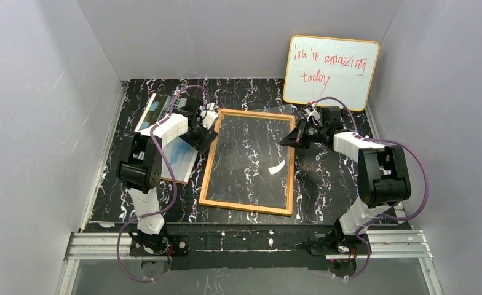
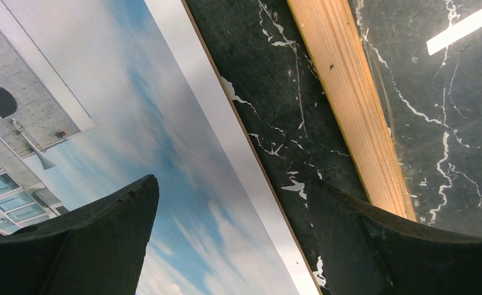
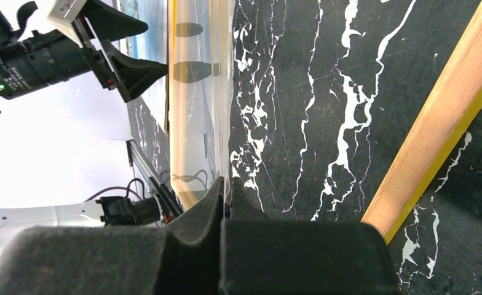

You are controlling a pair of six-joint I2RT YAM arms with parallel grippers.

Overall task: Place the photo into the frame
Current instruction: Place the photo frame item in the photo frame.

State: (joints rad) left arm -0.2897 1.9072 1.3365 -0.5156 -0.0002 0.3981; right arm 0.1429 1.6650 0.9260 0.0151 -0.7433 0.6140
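At the centre of the black, white-veined marble surface [image 1: 324,184] lies the large rectangular frame [image 1: 244,208], its orange-wood back rim facing up and a thin yellow edge showing along its side in the right wrist view. To its left, just beside it and separated by a narrow strip of bare marble, lies the big glossy photo [image 1: 180,158] of a white building under blue, cloudy sky, picture side up. A thin brown edge [image 1: 172,181] shows beneath the photo's border.

The left hand [image 1: 203,136] hangs low over that strip with its fingers spread wide and nothing between them. In its own wrist view, one finger [image 2: 103,227] is over the sky of the print and the other is over the marble next to the wooden rim.

The right hand [image 1: 286,139] is at the far right part of the frame. Its fingers [image 3: 208,203] are pressed together on the edge of the clear pane [image 3: 195,110], which rises at a tilt above the marble inside the rim.

Against the back wall, well apart from both, leans a yellow-edged whiteboard with red writing [image 1: 331,74].
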